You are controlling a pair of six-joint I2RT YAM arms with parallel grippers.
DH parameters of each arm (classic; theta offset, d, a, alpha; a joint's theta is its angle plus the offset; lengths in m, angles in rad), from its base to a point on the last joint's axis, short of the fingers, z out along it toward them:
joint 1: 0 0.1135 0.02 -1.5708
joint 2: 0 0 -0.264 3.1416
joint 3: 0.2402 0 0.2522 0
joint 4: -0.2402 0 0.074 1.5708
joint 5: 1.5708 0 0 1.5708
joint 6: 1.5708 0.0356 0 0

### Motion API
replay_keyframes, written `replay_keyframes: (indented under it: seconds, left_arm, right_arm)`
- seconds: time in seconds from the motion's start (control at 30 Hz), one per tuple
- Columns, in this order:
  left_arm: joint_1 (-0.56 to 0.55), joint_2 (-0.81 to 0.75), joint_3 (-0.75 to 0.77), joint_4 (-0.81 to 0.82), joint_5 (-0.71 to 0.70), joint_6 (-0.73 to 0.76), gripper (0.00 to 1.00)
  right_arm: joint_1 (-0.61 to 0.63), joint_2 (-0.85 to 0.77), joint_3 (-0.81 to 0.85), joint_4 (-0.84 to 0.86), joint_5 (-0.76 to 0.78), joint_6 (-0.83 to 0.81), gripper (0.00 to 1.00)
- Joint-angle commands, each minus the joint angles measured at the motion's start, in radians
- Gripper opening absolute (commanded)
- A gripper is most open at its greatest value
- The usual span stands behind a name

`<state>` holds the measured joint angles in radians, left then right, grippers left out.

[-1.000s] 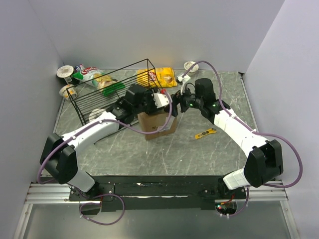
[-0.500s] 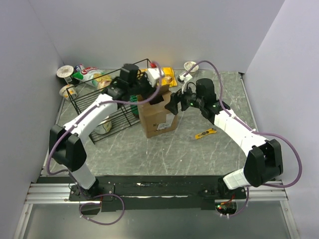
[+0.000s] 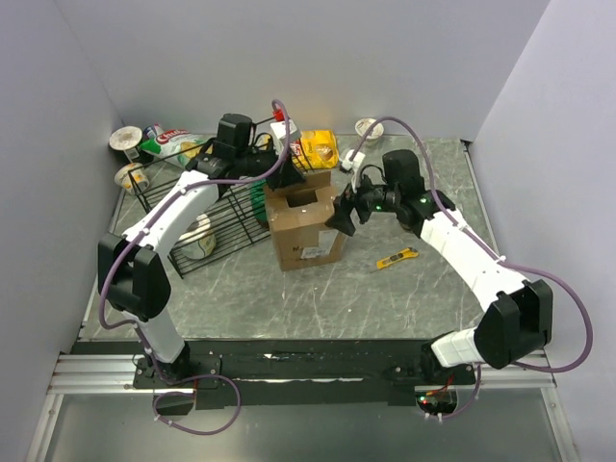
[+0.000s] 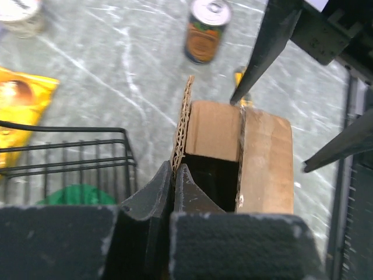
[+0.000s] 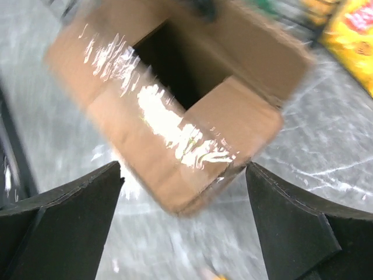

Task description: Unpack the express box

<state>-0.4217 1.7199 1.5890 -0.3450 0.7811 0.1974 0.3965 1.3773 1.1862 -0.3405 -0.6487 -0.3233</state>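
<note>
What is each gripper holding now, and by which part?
The left gripper is shut on the express box, pinching one raised top flap by its edge. The right gripper is open by the box, holding nothing.

Brown cardboard express box [image 3: 306,229]: plain brown sides, small white label, shiny clear tape, dark inside.
Stone table [image 3: 385,308]: grey-green, thin white streaks.
Wire basket [image 3: 231,207]: black.
Crinkly snack bag [image 3: 318,149]: yellow, red print.
Small cutter knife [image 3: 397,258]: yellow and black.
Round tin can [image 4: 205,29]: orange-brown label, silver top.
Robot arms [image 3: 462,245]: white, black joints.
Cables [image 3: 574,318]: purple.
</note>
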Motion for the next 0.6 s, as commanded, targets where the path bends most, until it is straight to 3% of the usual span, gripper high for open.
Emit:
replay_keyframes:
  seconds: [0.0, 0.13, 0.23, 0.57]
  left_arm:
    - [0.006, 0.037, 0.022, -0.111, 0.116, -0.036, 0.01]
    - [0.003, 0.038, 0.051, -0.074, 0.123, -0.082, 0.01]
    - [-0.005, 0.032, 0.051, -0.066, 0.092, -0.101, 0.01]
    - [-0.023, -0.019, 0.005, -0.066, 0.122, -0.107, 0.01]
  right_arm:
    - [0.008, -0.04, 0.154, -0.36, -0.238, -0.434, 0.95]
    - [0.021, 0.06, 0.291, -0.586, -0.272, -0.733, 0.95]
    - [0.057, 0.115, 0.373, -0.669, -0.295, -0.802, 0.95]
    - [0.12, 0.259, 0.469, -0.651, -0.244, -0.698, 0.96]
